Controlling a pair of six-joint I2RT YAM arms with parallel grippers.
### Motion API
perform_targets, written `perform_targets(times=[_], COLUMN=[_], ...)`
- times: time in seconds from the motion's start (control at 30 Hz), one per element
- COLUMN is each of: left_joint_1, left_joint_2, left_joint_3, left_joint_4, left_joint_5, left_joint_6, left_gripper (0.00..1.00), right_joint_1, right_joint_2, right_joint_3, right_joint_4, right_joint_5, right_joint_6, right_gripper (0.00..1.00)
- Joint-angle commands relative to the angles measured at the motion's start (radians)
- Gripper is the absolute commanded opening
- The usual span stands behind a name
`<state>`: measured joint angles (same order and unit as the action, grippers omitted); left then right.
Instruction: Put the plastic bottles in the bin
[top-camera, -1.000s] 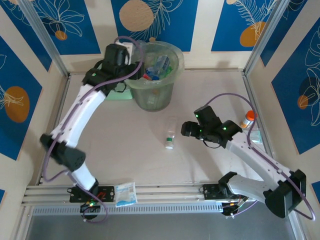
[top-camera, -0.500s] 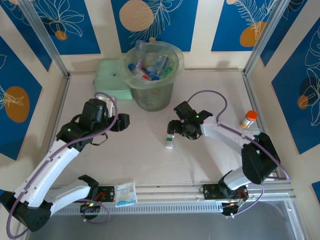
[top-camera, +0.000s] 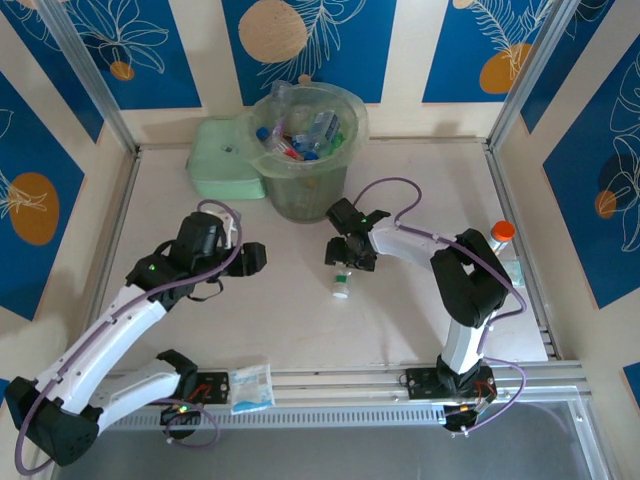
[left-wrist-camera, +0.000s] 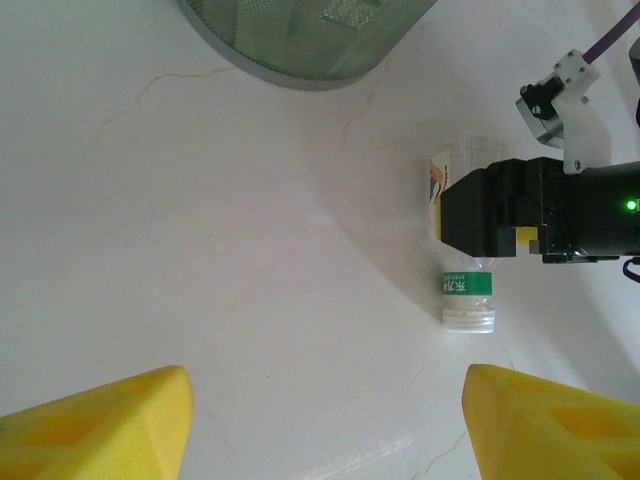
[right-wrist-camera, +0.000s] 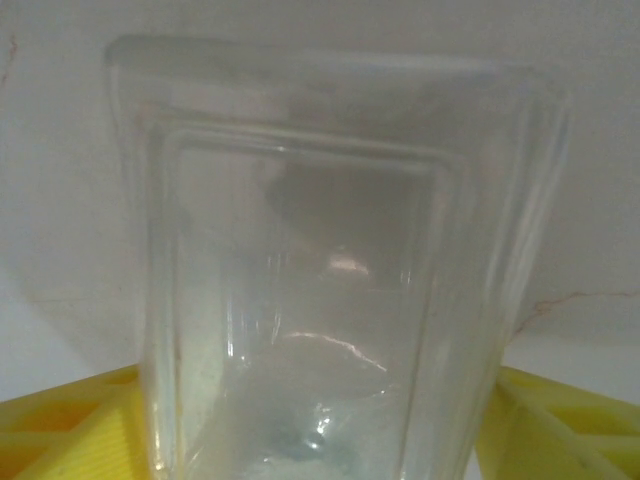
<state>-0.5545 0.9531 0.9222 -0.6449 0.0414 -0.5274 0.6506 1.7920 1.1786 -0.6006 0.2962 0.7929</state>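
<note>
A clear plastic bottle (top-camera: 341, 282) with a green label and a white cap lies on the table in front of the bin (top-camera: 305, 190). My right gripper (top-camera: 348, 256) sits low over the bottle's base end. In the right wrist view the bottle (right-wrist-camera: 320, 250) fills the gap and the yellow fingers (right-wrist-camera: 80, 425) stand on either side of it, not yet gripping. The left wrist view shows the same bottle (left-wrist-camera: 468, 295) under the black right gripper (left-wrist-camera: 490, 215), below the bin's wall (left-wrist-camera: 300, 40). My left gripper (top-camera: 250, 258) hovers left of the bottle, open (left-wrist-camera: 325, 385), with bare table between its fingers. Several bottles (top-camera: 300, 135) lie in the bin.
A flat mint-green box (top-camera: 222, 170) lies left of the bin. A white bottle with an orange cap (top-camera: 497, 240) stands near the right wall. A small packet (top-camera: 251, 388) rests on the front rail.
My left arm drew back from the bin to the left middle of the table. My right gripper moved left onto the lying bottle and its jaws narrowed around it.
</note>
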Motion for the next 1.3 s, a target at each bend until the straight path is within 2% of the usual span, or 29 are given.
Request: perform_targets(times=[0.0,0.17,0.3,0.47,0.67,0.77,0.9,1.1,1.27], left_joint_1=[-0.022,-0.050,-0.074,-0.122,-0.278,-0.351,-0.413,-0.446,-0.450], left_joint_2=[0.014,0.037,0.048,0.064,0.110,0.162,0.225,0.259,0.337], left_joint_3=[-0.017,-0.022,-0.017,-0.012,-0.003,0.003,0.016,-0.024,-0.006], left_joint_4=[0.045,0.077,0.098,0.149,0.315,0.424,0.533,0.678,0.669], left_joint_5=[0.025,0.032,0.036,0.080,0.155,0.195,0.239,0.245,0.221], left_joint_6=[-0.023,-0.040,-0.045,-0.038,-0.023,-0.028,-0.032,-0.074,-0.081], left_gripper=[0.72,0.72,0.72,0.70,0.70,0.70,0.70,0.73,0.70], right_joint_1=[-0.008,-0.008,-0.009,0.003,0.003,0.000,-0.006,-0.012,-0.015], right_joint_2=[0.009,-0.022,-0.109,-0.345,-0.680,-0.775,-0.824,-0.831,-0.836], right_joint_3=[0.022,-0.012,-0.053,-0.146,-0.205,-0.195,-0.167,-0.162,-0.172], right_joint_4=[-0.026,-0.003,0.005,0.031,0.032,0.041,0.045,0.068,0.090], right_joint_5=[0.018,0.019,0.023,-0.009,-0.076,-0.107,-0.128,-0.161,-0.193], right_joint_6=[0.007,0.007,0.008,0.011,0.027,0.048,0.070,0.081,0.102], right_gripper=[0.69,0.56,0.50,0.50,0.53,0.54,0.54,0.54,0.54])
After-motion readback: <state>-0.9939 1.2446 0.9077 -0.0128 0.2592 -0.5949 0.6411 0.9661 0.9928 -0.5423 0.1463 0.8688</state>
